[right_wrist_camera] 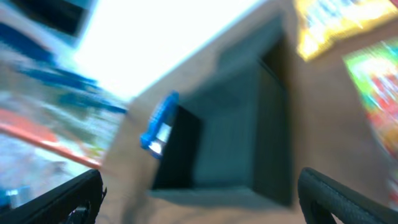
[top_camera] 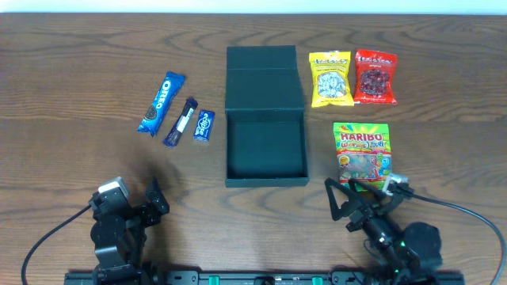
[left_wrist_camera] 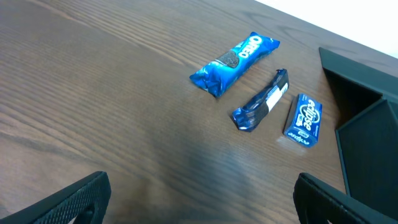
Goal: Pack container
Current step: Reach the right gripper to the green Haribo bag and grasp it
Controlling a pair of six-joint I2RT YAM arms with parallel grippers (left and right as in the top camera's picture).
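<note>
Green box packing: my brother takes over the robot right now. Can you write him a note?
Left gripper: jaws open, holding nothing. Right gripper: same.
Container: lid open, empty, mid-table.
Oreo, dark bar, Eclipse pack lie left of it; yellow packet, red packet, Haribo bag right.
Done: nothing packed. Left: all six snacks, then the lid.

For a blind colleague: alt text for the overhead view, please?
An open, empty dark green container sits mid-table, Oreo pack, dark blue bar and Eclipse packet on its left, yellow bag, red bag and Haribo bag on its right. The left gripper and right gripper stand open at the near edge.
</note>
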